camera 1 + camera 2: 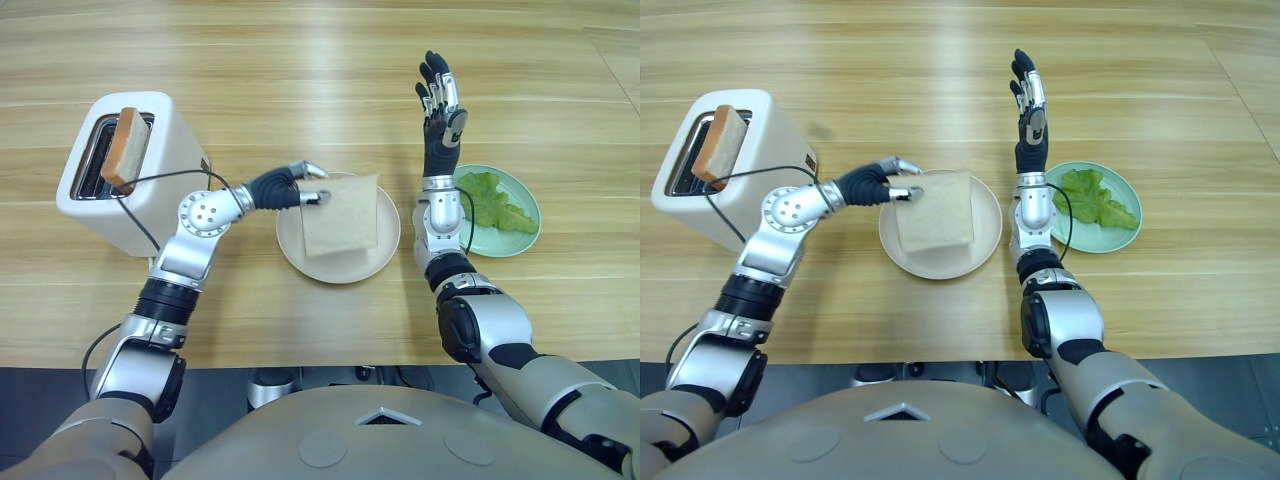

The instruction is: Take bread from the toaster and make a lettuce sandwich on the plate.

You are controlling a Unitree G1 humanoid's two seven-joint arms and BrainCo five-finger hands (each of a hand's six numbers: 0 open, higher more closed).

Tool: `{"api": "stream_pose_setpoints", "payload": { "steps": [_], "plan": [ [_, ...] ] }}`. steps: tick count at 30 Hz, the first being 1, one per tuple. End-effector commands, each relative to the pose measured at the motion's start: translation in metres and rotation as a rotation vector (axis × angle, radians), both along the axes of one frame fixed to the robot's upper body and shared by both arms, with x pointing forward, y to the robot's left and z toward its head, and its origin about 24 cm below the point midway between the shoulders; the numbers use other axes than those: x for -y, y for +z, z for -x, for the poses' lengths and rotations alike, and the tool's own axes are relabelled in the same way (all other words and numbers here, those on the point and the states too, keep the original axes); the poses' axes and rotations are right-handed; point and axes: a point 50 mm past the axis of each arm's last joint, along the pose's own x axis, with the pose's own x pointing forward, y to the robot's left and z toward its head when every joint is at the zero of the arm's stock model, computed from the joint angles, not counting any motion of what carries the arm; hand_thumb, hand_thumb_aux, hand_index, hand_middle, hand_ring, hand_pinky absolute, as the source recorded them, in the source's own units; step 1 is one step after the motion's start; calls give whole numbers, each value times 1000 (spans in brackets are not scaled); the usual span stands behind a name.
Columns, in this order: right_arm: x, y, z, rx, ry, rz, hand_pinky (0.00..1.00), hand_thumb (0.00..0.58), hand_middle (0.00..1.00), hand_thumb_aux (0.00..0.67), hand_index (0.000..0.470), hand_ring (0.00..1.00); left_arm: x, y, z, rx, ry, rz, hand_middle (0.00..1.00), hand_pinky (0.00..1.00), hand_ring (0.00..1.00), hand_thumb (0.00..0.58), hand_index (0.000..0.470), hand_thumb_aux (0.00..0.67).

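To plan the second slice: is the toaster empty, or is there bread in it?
Not empty. One slice sticks up out of a slot of the toaster.

Likely a kitchen-style demo bench, though little beyond the tabletop shows: a pale wood-plank table (300,60) with a white toaster (165,150) at the left, a beige plate (340,272) in the middle, and lettuce (490,200) on a green plate (505,247) at the right.
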Motion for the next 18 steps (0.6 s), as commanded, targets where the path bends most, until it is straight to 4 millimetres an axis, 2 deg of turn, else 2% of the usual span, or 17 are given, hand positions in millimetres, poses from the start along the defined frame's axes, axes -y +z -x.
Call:
{"api": "stream_pose_setpoints", "payload": {
  "steps": [1,5,9,18],
  "plan": [
    [-2,-1,-1,-12,11,10,0,0,0,0,0,0,4,-10,-2,-76,-64,1,1000,1000,1000,580,460,670],
    [-6,-2,1,-8,26,24,0,0,0,0,0,0,6,-23,-7,-110,-64,-26,1000,1000,1000,580,460,670],
    [-7,-2,1,-7,33,29,0,0,0,0,0,0,6,-25,-11,-102,-45,-18,1000,1000,1000,580,460,670],
    [-9,-3,2,-8,45,36,0,0,0,0,0,0,3,-7,-26,-29,10,53,1000,1000,1000,580,460,670]
  ]
}}
